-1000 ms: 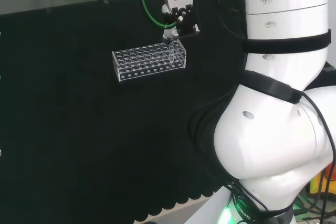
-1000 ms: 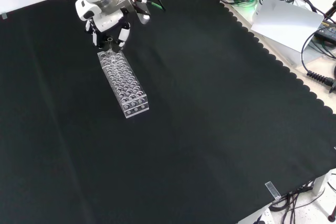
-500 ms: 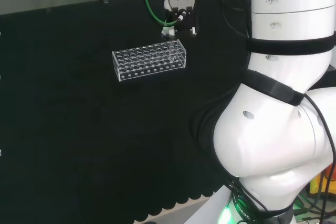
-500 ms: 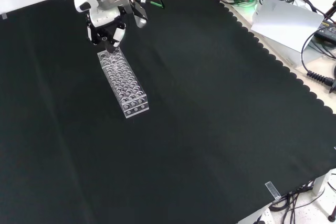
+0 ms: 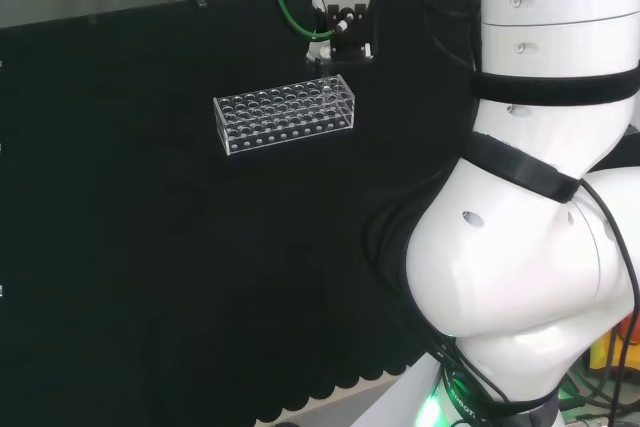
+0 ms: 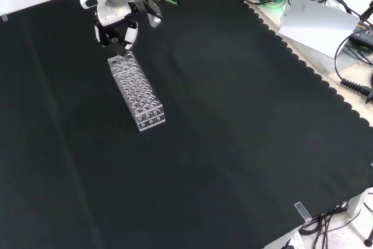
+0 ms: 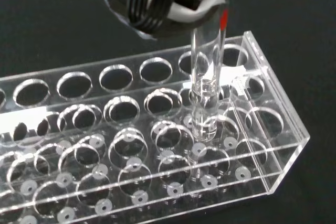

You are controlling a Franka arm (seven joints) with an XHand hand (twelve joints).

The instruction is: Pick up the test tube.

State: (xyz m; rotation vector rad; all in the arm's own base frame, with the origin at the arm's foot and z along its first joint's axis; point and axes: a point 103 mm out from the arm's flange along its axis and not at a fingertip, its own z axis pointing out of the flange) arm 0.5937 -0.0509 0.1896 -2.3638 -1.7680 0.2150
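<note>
Since the earlier frame your hand point(image 6: 119, 27) rose, fingers pinching the test tube point(image 7: 205, 95); you needed a plumb lift off the rack point(image 6: 137, 90).

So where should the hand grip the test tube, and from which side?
Near its upper end, from straight above: the test tube stands upright with its rounded bottom in the clear rack, so only the top is free. The hand already pinches it there.

one clear test tube point(image 7: 205, 103), one clear rack point(image 5: 286, 115), one hand point(image 6: 118, 27)
</note>
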